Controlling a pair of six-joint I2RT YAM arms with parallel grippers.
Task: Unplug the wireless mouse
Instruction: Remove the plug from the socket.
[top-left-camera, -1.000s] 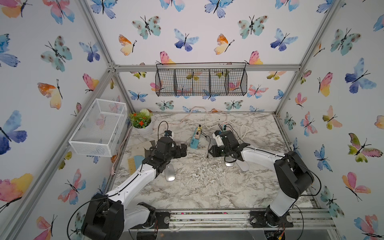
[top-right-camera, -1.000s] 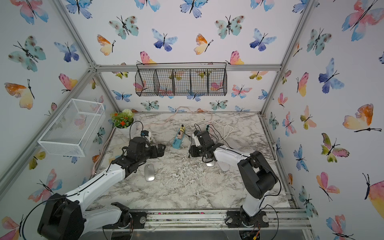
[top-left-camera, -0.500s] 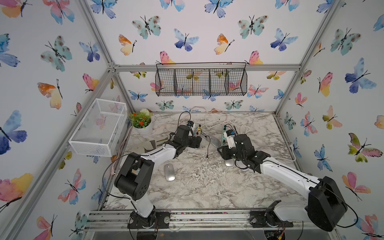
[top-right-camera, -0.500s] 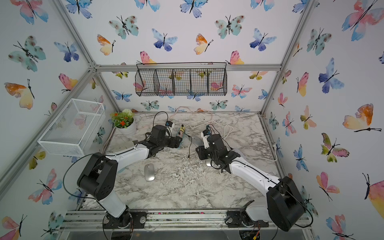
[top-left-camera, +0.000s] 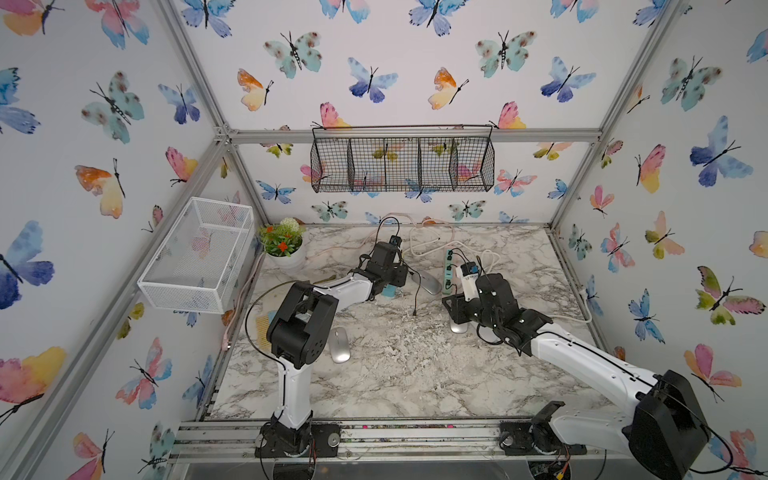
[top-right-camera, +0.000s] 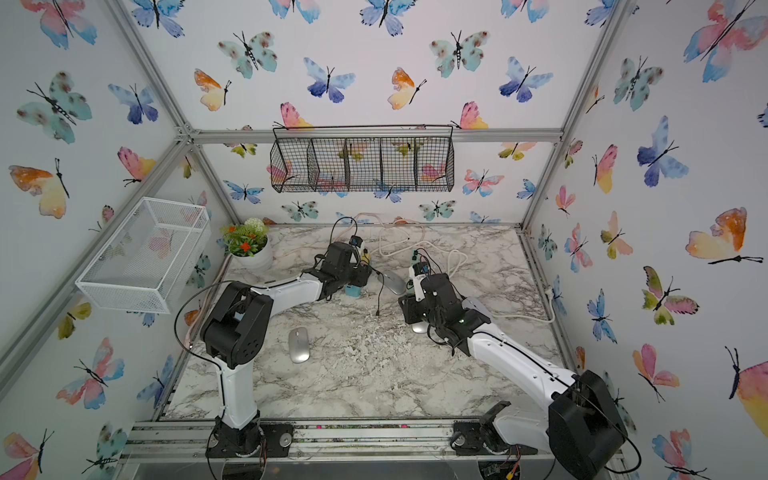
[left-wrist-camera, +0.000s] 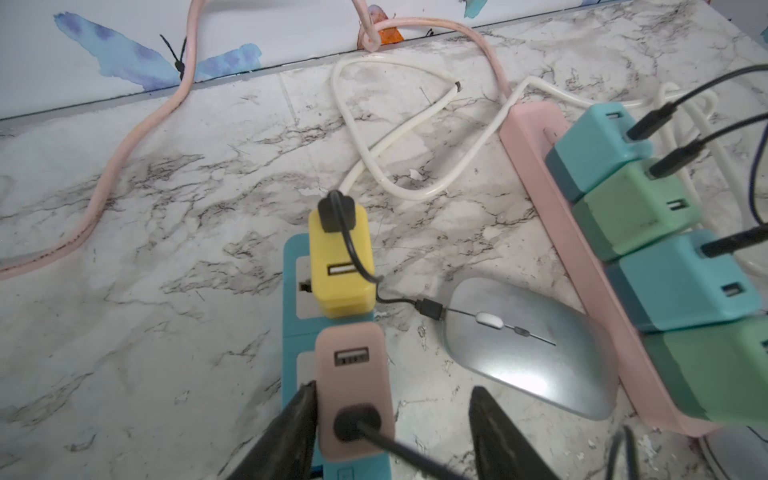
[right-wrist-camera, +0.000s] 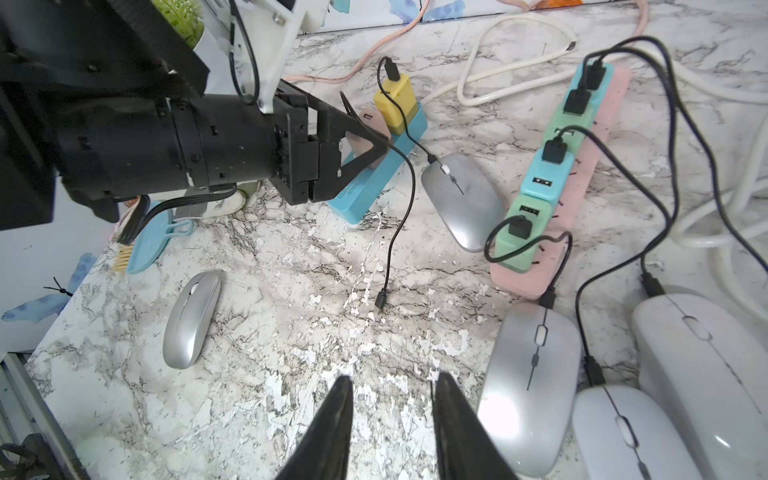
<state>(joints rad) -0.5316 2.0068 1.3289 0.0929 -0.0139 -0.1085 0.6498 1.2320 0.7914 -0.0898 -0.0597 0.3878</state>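
A silver wireless mouse (left-wrist-camera: 528, 349) lies between the blue power strip (left-wrist-camera: 295, 332) and the pink power strip (left-wrist-camera: 582, 266). A black cable runs from its nose to the yellow charger (left-wrist-camera: 338, 257) on the blue strip. In both top views this mouse (top-left-camera: 428, 283) (top-right-camera: 392, 282) sits beside my left wrist. My left gripper (left-wrist-camera: 394, 388) is open around the pink charger (left-wrist-camera: 353, 386); one finger touches it and the other stands apart. That charger's black cable ends loose (right-wrist-camera: 380, 301) on the table. My right gripper (right-wrist-camera: 394, 378) is open over bare marble, holding nothing.
Another silver mouse (top-left-camera: 340, 345) lies loose near the left arm. Three more mice (right-wrist-camera: 532, 382) are cabled to teal and green chargers (right-wrist-camera: 536, 183) on the pink strip. A flower pot (top-left-camera: 284, 249) and a teal brush (right-wrist-camera: 149, 241) stand at the left; cords coil at the back.
My left gripper has moved back and right to the blue strip, and its jaws have narrowed around the pink charger. The right gripper has risen and shifted a little to the right.
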